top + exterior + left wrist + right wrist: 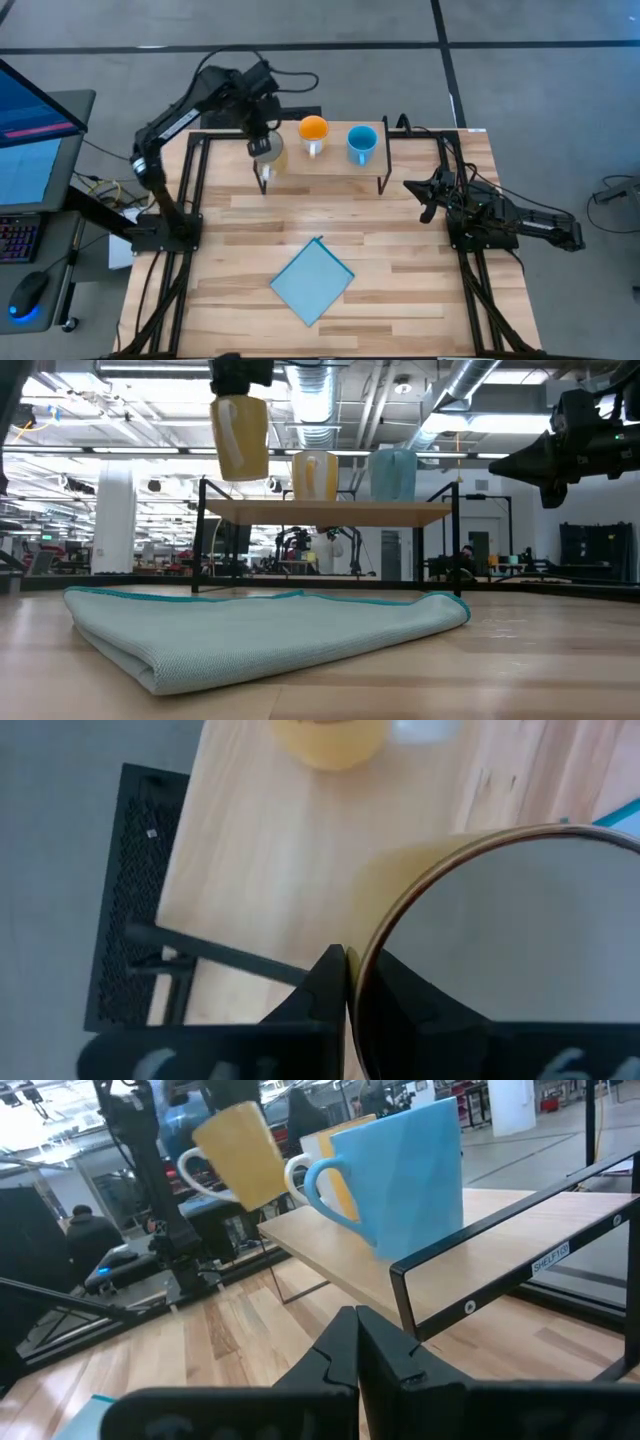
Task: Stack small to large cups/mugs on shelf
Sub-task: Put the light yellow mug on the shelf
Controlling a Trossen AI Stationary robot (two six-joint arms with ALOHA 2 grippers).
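Three mugs sit in a row. The left gripper (262,140) pinches the cream mug (240,436) by its rim, raised clear above the shelf (330,512) at its left end. The orange mug (313,131) and blue mug (361,142) stand on the shelf. The cloth (312,281) lies nearer the table's front. The right gripper (424,192) waits beside the shelf's right end, fingers pressed together.

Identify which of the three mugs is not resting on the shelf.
The cream-yellow mug: the left end effector holds it above the shelf, while the orange mug and blue mug stand on it.

Cream mug (240,435) lifted above shelf (330,512) end, orange mug (314,475) and blue mug (393,474) upright on it
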